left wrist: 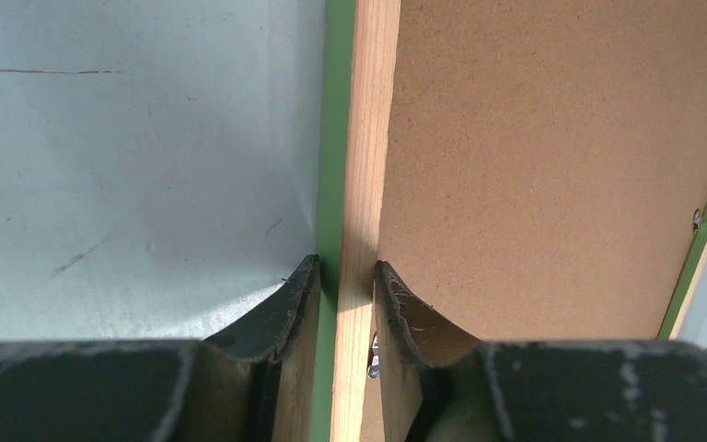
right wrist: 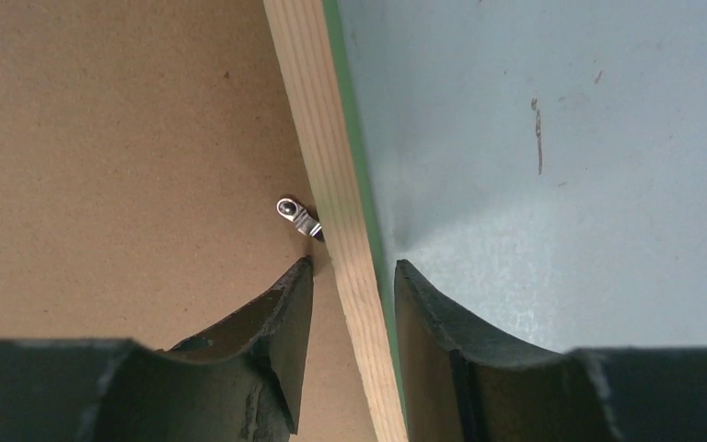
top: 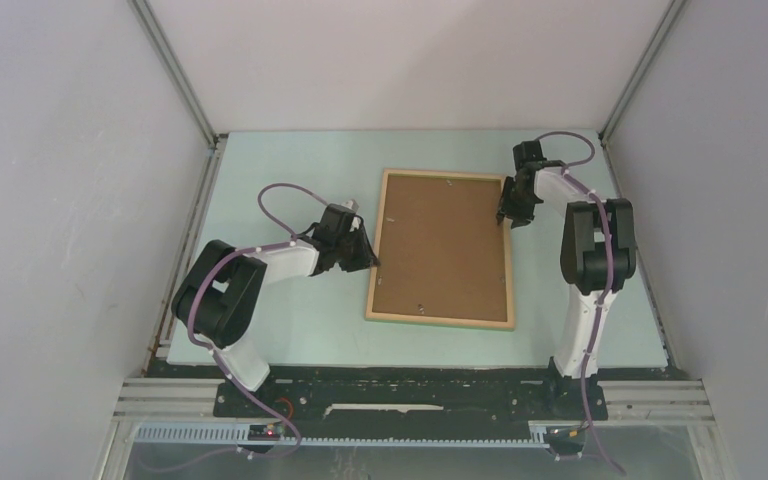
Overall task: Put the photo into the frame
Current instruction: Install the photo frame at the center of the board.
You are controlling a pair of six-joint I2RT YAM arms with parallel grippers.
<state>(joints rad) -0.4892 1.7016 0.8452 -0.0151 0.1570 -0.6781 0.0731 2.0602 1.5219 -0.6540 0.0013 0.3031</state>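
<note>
Two sides of the frame (left wrist: 373, 110) were covered: left gripper (left wrist: 345, 281) pinching, right gripper (right wrist: 352, 276) with fingers (right wrist: 428, 318) spread, not touching. Matching grips before lifting looked wise.

We show a pale green desk (top: 290, 170) enclosed by three plain white panels: left wall (top: 50, 220), back wall (top: 410, 60), right wall (top: 740, 220). Aluminium rails (top: 173, 70) line the rear corners. Light is soft and even; dark scuffs (right wrist: 538, 133) mark the desk.

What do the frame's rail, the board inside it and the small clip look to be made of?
The frame looks like pale bare wood with lengthwise grain, outer edge painted matte green. The backing board is probably hardboard: brown, speckled, matte. The clip looks like shiny silvery metal.
</note>
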